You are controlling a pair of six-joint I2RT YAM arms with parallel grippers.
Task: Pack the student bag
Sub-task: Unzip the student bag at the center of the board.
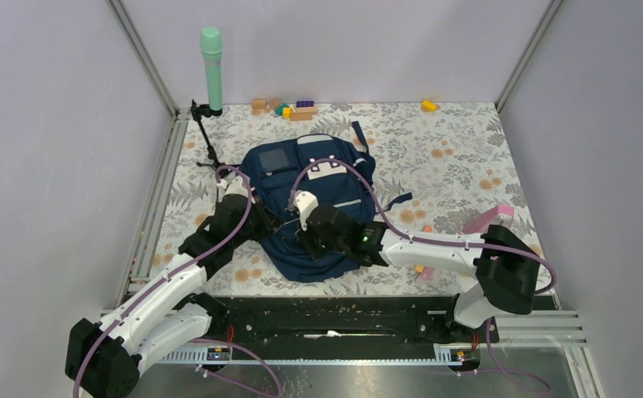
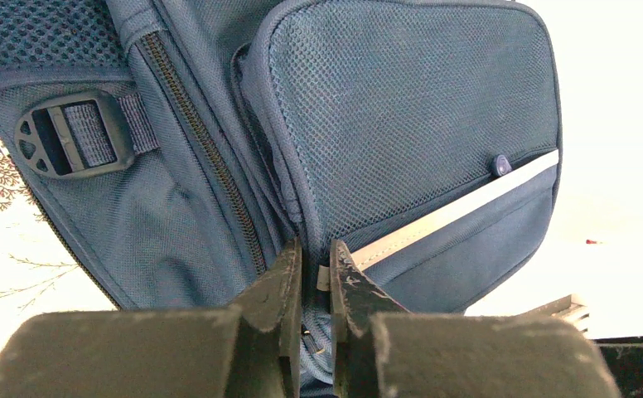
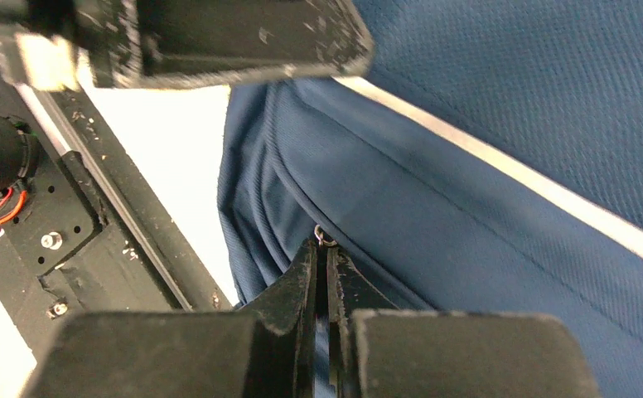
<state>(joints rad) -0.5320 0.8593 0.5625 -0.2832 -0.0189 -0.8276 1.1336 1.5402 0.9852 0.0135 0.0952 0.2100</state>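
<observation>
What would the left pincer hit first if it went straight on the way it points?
The student bag: the left pincer sits at the seam beside the mesh front pocket, pinching fabric there, so it likely has no free travel.

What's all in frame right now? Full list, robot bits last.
student bag: 1, navy with pale stripes, lying at table centre
tube: 1, mint green, upright on the stand, rear left
stand: 1, black, rear left, beside the bag
block cluster: several, wood, yellow and teal, rear edge
yellow block: 1, yellow, rear right
pink block: 1, pink, right side
small pieces: about 2, orange and pink, by the right arm
table cover: 1, grey floral with orange
left fingers: 2, black, closed on the bag's edge by a zip
right fingers: 2, black, shut, tips at a small metal ring on the bag
</observation>
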